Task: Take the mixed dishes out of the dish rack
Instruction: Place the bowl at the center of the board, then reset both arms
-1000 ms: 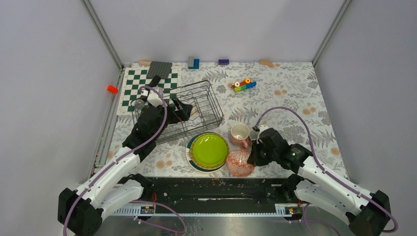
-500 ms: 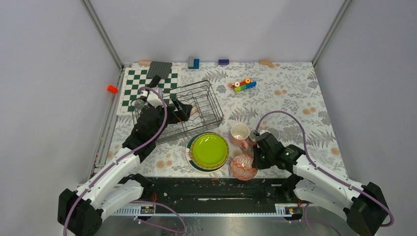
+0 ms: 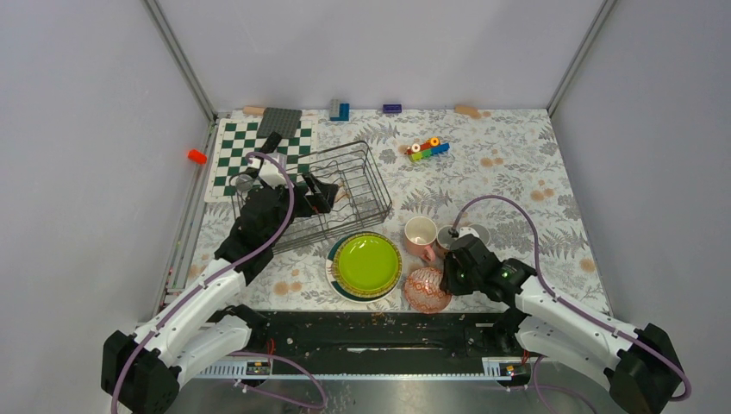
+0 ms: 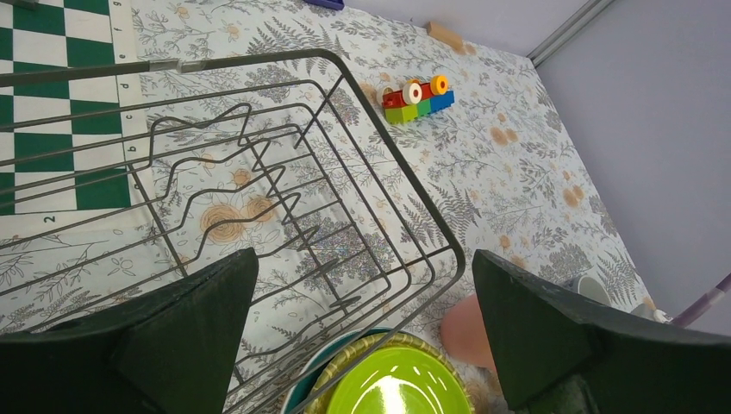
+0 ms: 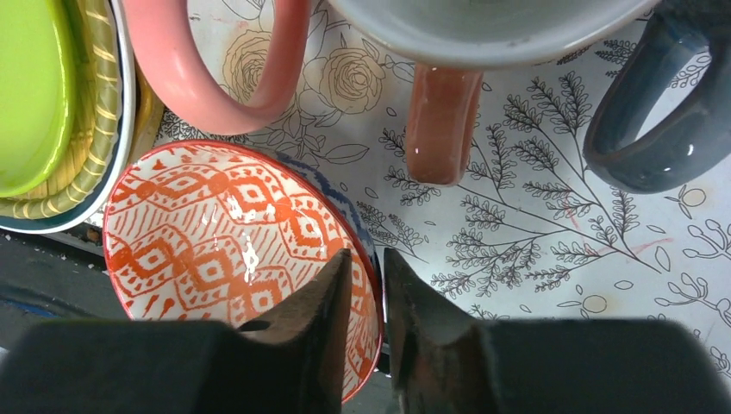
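Our left arm [image 3: 198, 302] reaches from its base at the near left corner forward and a little to the right, with the wrist bent to the right. Our left gripper [image 3: 315, 194] points nearly level and to the right, and its two dark fingers [image 4: 198, 319] stand wide apart. Our right arm [image 3: 560, 315] lies low and stretches from the near right corner toward the middle. Our right gripper [image 3: 446, 280] is turned to the left, and its fingers [image 5: 323, 302] are almost together, opening around the rim of the red-patterned bowl [image 5: 224, 233].
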